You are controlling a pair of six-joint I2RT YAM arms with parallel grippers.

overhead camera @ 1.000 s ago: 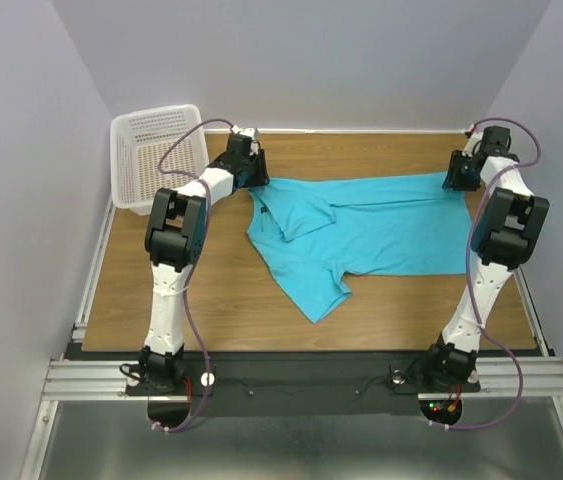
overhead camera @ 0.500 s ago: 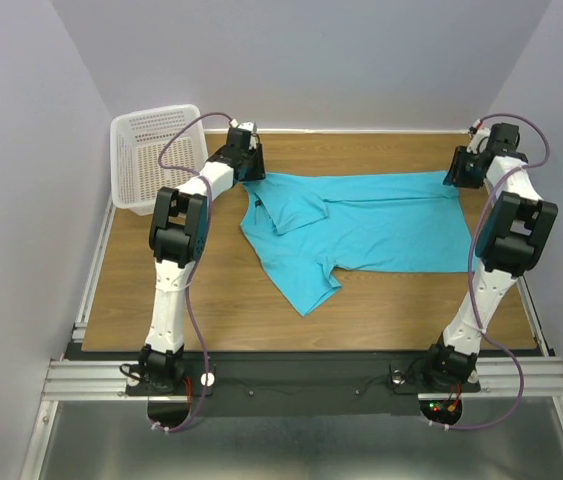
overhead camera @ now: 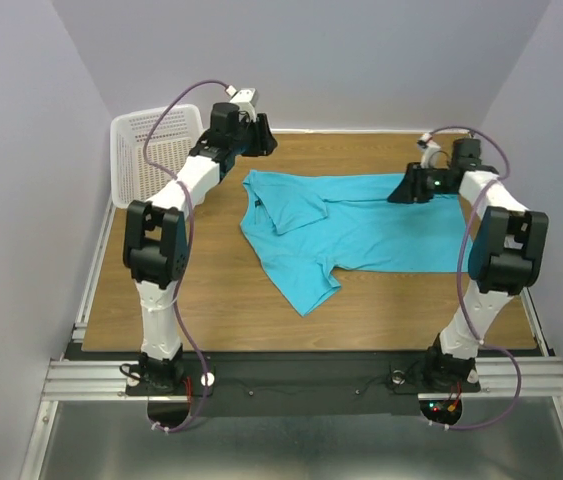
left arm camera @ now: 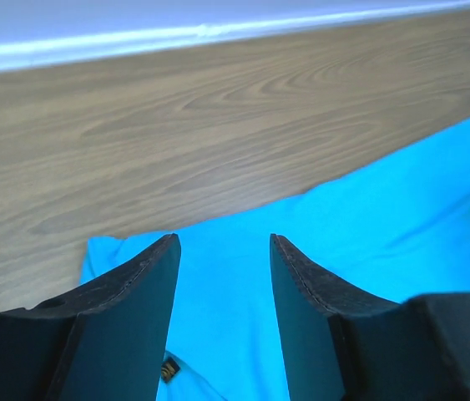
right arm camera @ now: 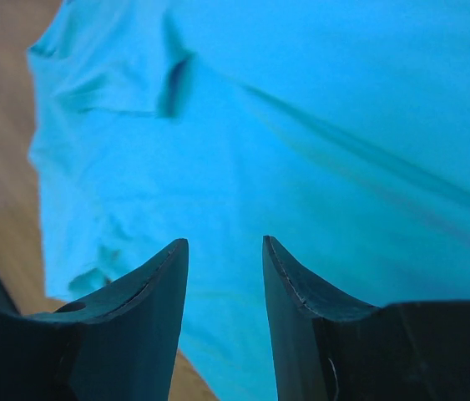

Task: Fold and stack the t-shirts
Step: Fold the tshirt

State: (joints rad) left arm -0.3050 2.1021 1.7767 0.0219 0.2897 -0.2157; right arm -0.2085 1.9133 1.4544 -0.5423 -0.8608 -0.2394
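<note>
One turquoise t-shirt [overhead camera: 361,225] lies spread on the wooden table [overhead camera: 191,290]. Its body runs to the right and one sleeve [overhead camera: 306,285] points toward the near edge. My left gripper [overhead camera: 261,135] hangs raised over the shirt's far left corner. In the left wrist view the gripper [left arm camera: 222,242] is open with nothing between its fingers. Below it are the cloth [left arm camera: 368,217] and a small dark neck label [left arm camera: 168,368]. My right gripper [overhead camera: 401,188] hovers over the shirt's far edge, right of the middle. In the right wrist view it [right arm camera: 224,244] is open and empty above the cloth [right arm camera: 301,125].
A white mesh basket [overhead camera: 151,150] stands tilted at the far left corner, close to the left arm. Grey walls close in the back and both sides. A metal rail [overhead camera: 311,375] with both arm bases runs along the near edge.
Both grippers have come off the shirt's far corners. The left one rose toward the back and the right one swung left over the cloth. The shirt slid slightly left and lies still.
</note>
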